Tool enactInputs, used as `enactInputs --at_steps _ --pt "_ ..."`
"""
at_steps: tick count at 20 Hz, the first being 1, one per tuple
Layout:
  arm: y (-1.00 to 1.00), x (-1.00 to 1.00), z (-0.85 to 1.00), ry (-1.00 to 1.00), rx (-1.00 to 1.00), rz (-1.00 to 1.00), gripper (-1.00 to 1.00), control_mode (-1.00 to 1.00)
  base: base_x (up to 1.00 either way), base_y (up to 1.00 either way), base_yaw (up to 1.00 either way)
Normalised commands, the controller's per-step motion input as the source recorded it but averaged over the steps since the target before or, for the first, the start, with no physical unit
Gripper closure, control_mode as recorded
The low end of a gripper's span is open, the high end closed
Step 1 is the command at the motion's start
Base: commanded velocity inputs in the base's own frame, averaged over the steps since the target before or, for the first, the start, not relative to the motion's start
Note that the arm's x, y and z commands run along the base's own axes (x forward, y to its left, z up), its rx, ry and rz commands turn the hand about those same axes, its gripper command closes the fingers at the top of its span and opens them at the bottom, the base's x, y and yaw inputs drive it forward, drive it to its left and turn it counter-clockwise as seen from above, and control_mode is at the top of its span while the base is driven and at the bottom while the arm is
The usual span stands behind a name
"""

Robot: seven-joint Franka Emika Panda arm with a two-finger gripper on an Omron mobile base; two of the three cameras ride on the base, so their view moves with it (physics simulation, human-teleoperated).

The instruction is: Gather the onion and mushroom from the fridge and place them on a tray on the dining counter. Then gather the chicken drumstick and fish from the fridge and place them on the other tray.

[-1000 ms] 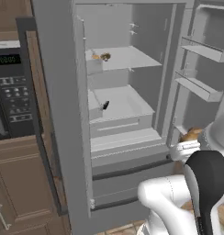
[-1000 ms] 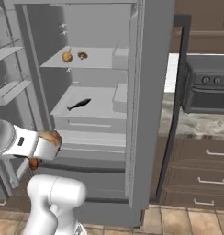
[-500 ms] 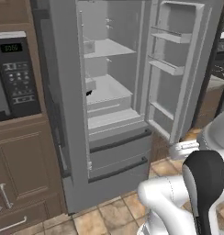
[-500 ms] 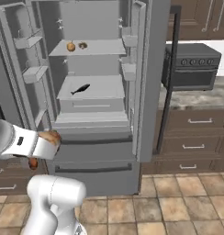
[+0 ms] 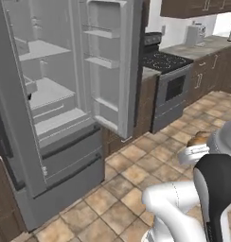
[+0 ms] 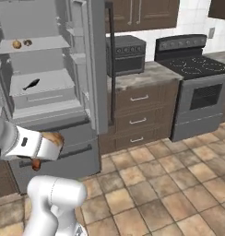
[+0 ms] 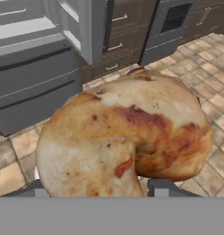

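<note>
Chicken drumstick (image 7: 127, 133): I am gripping it in my claw, over the tiled floor (image 6: 169, 184), well apart from the fridge (image 6: 93, 69). In the hand view it is golden-tan with browned patches.

Long axis: it is lying crosswise between my two fingertips (image 7: 162, 187). The fat rounded end is bulging toward the right of the hand view, and a paler lobe is curling down toward the lower left.

Narrow end: I cannot make it out; the bottom of the piece is running off the lower edge of the hand view.

Claw (image 7: 101, 190): it is closing on the chicken drumstick, one dark tip showing on each side of the piece. From the right base view a tan-brown lump (image 6: 52, 138) is peeking out past my white wrist, with a reddish-brown end sticking out below it; from the left base view, a small tan patch (image 5: 200, 139).

Fridge: it is standing open, with the doors swung wide and the bottom drawers closed.

Upper shelf: a round orange-brown onion (image 6: 16, 44) is sitting near the left edge, with a smaller, darker thing just beside it that is too small to name.

Lower shelf: the fish (image 6: 31, 84) is lying as a slim dark shape, tilted up to the right.

Stove (image 6: 197, 87): it is standing beyond the wood drawers, right of the fridge.
</note>
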Motion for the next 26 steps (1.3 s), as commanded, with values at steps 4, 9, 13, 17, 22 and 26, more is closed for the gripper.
enactInputs --at_steps 4,9,13,17,22,26 --pt "0.0 0.0 0.0 0.0 0.0 0.0 1.0 1.0 -0.44 0.0 -0.62" --pt "0.0 0.0 0.0 0.0 0.0 0.0 1.0 1.0 -0.37 0.0 -0.65" --pt "0.0 0.0 0.0 0.0 0.0 0.0 1.0 1.0 -0.33 0.0 -0.66" --pt "0.0 0.0 0.0 0.0 0.0 0.0 1.0 1.0 -0.32 0.0 -0.64" --pt "0.0 0.0 0.0 0.0 0.0 0.0 1.0 1.0 -0.29 0.0 -0.59" --pt "0.0 0.0 0.0 0.0 0.0 0.0 1.0 1.0 -0.16 -0.14 -0.54"
